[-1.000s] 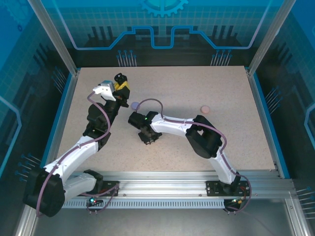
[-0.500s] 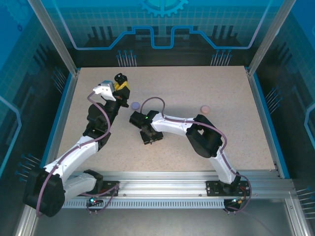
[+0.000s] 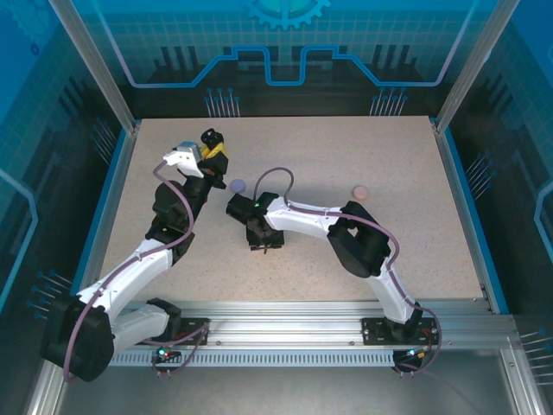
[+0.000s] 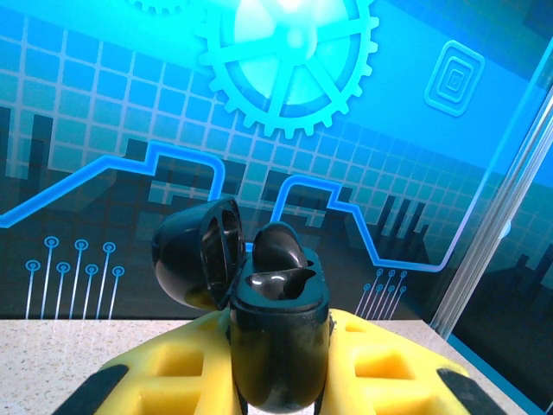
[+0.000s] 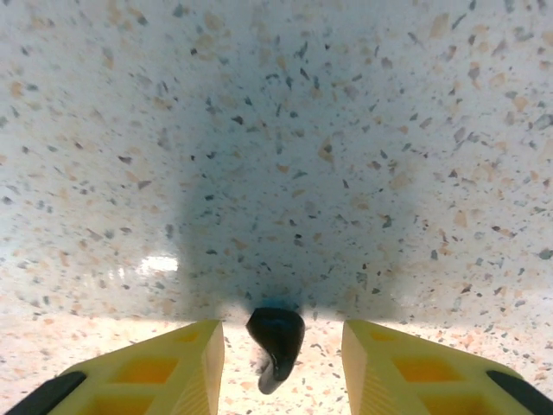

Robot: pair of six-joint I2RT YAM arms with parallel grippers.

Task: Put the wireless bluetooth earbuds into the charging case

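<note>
My left gripper (image 4: 278,363) is shut on a black charging case (image 4: 281,333), held upright above the table's far left (image 3: 210,138). The case's lid (image 4: 194,259) is swung open to the left. One black earbud (image 4: 278,249) sits in the case. My right gripper (image 5: 282,372) points straight down at the middle of the table (image 3: 262,242) and is open. A second black earbud (image 5: 275,337) lies on the table between its yellow fingers (image 5: 186,372), with a gap on each side.
A round lilac case (image 3: 238,185) lies on the speckled table just right of the left gripper. A round pink case (image 3: 360,192) lies further right. Blue rails (image 3: 458,199) edge the table, with glass walls behind.
The right gripper's jaws have spread wider, and its wrist has shifted slightly over the same spot on the table. The left arm and the case have stayed still.
</note>
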